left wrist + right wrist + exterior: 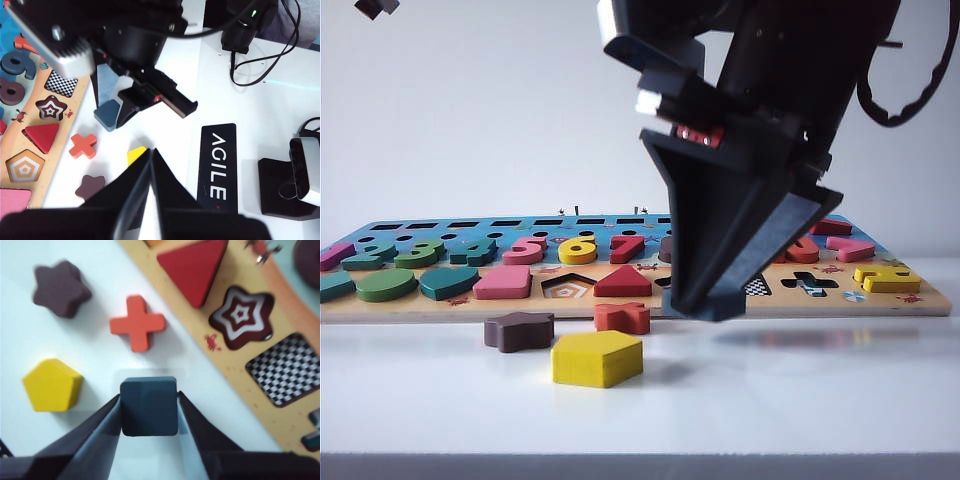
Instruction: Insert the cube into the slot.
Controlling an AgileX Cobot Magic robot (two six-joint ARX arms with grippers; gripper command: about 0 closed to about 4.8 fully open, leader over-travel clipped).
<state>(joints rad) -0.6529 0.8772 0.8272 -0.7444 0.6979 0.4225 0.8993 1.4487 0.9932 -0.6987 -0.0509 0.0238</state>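
Cube: the cube [149, 406] is a flat, dark blue wooden square with round corners. It is held just above the white table [800, 400], just near the puzzle board [235, 360]. It has no long side; 1 corner faces the board.
Slot: the slot [290, 369] is a square hole with black and white checks, in the board's near edge, apart from the cube.
Right gripper: the right gripper [149, 412] is low over the table, 1 black finger on each side of the cube. The fingers look like they touch it. It grips the cube.
Left gripper: the left gripper [150, 165] hangs high on the left, its 2 fingers pressed together, holding nothing.
Other pieces: a yellow pentagon [52, 385], an orange cross [136, 323] and a brown star [60, 288] lie on the table left of the cube.
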